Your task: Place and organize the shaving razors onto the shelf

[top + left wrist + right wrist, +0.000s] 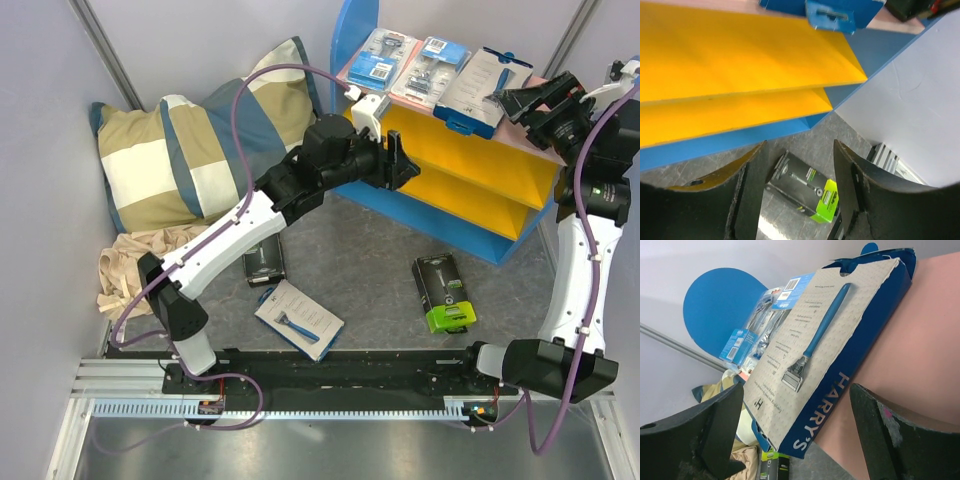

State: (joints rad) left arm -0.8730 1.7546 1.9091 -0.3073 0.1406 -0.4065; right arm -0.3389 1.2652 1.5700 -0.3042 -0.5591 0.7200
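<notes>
1. My left tool (398, 160) stands partly open and empty, before the shelf (470, 150).
2. My right tool (527, 100) stands wide open, gripping nothing, at the Harry's box (488, 85) on the shelf top.
3. Blister packs (385, 55) lie to its left.
4. The black-and-lime box (444, 292) lies on the table (370, 250).

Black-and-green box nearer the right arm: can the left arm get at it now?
Probably yes. The left gripper is open and empty beside the shelf, and the box lies flat on the table with nothing on or against it.
</notes>
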